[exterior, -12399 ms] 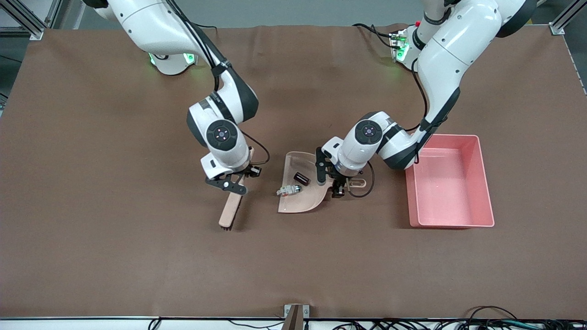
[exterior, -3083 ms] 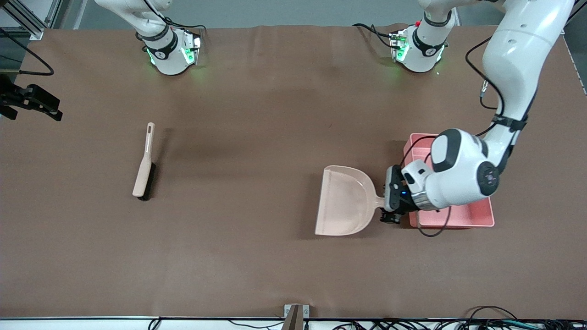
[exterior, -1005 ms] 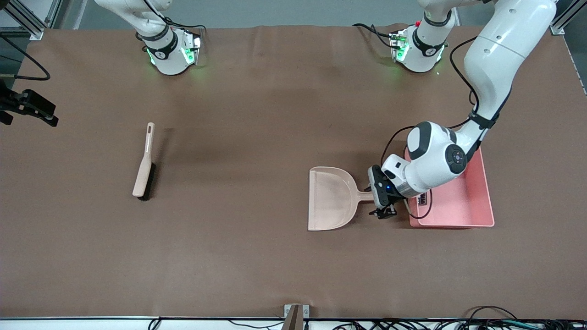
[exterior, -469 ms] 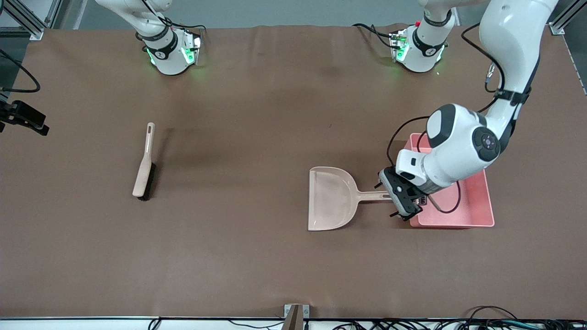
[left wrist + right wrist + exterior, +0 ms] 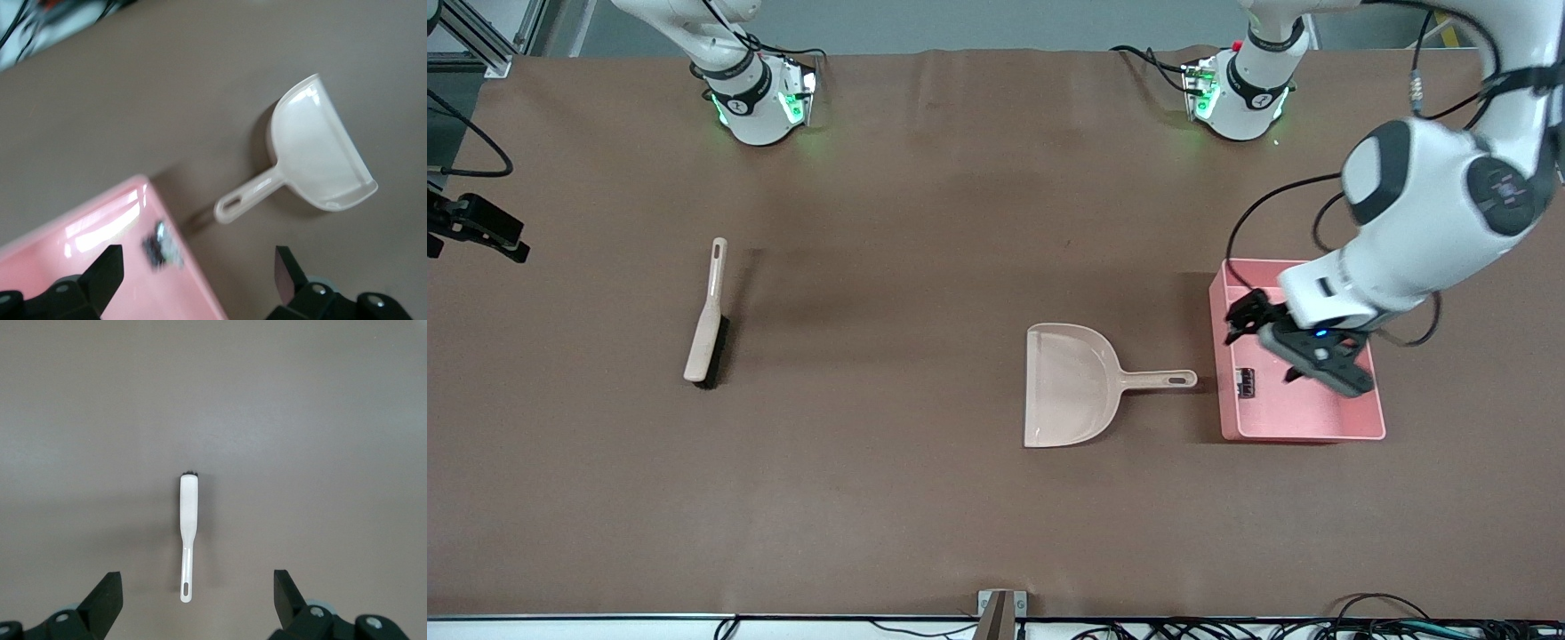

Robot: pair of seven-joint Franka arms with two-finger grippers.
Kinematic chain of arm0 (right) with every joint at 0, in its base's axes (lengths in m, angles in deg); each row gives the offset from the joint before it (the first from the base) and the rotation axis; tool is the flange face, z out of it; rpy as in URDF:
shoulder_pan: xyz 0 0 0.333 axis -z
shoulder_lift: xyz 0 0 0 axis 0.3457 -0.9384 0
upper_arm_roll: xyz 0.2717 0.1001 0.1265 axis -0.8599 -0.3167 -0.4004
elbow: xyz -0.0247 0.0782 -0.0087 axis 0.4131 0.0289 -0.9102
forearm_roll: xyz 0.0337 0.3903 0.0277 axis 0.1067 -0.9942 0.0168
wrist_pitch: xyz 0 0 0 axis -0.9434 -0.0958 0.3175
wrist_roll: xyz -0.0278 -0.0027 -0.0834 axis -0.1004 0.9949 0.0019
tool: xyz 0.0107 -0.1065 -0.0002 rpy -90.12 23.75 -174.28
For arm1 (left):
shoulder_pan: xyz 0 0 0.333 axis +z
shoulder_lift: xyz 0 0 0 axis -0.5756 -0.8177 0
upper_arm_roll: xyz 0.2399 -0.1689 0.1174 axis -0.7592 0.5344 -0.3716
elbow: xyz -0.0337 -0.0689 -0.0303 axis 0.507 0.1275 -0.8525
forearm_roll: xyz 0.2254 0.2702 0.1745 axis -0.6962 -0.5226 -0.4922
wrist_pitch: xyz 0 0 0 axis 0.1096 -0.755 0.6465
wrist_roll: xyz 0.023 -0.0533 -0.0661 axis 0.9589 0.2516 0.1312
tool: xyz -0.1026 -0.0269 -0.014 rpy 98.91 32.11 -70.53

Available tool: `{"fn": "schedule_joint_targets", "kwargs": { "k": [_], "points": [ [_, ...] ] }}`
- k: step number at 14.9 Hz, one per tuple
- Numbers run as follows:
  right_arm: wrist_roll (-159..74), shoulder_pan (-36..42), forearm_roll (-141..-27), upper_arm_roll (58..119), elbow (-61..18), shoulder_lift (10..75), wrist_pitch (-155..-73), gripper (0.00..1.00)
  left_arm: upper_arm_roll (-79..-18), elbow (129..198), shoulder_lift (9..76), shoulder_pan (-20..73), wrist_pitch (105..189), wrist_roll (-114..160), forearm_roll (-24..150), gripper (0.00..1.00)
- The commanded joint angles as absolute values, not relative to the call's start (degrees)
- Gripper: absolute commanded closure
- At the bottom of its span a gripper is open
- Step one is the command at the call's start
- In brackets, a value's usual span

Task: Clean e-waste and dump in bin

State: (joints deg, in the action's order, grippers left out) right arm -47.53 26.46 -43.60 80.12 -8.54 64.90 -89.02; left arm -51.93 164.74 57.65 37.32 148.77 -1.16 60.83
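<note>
The e-waste (image 5: 1246, 383) lies in the pink bin (image 5: 1352, 431), a small dark and pale clump (image 5: 160, 243) against the wall nearest the dustpan. My left gripper (image 5: 1267, 348) hangs open over the bin (image 5: 100, 220) and holds nothing; in the left wrist view its fingers (image 5: 107, 270) stand wide apart around the bin's wall. The beige dustpan (image 5: 1072, 384) lies flat and empty on the table beside the bin, handle toward it. My right gripper (image 5: 480, 236) waits open off the table's edge at the right arm's end, high above the brush (image 5: 189, 520).
The beige black-bristled brush (image 5: 707, 324) lies on the brown mat toward the right arm's end. The dustpan's handle (image 5: 1160, 380) ends a short way from the bin's wall. Both robot bases stand along the table's edge farthest from the front camera.
My left gripper has let go of the dustpan's handle, risen and swung over the bin. The dustpan stays flat on the table. The right arm has risen and swung away from the brush.
</note>
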Motion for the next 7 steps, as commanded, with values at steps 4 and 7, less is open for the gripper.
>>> {"fn": "schedule_joint_targets", "kwargs": {
  "k": [4, 7],
  "points": [
    [-47.91, 27.17, -44.93, 80.19, -7.76, 65.34, -88.96, 0.00, -59.35, 165.82, 67.64, 36.72, 137.42, 10.11, 56.03, 0.00],
    [-48.00, 27.34, -44.40, 80.28, -6.70, 65.34, -88.52, 0.00, -61.57, 165.82, 70.11, 36.63, 135.39, 10.10, 52.40, 0.00]
  ]
}}
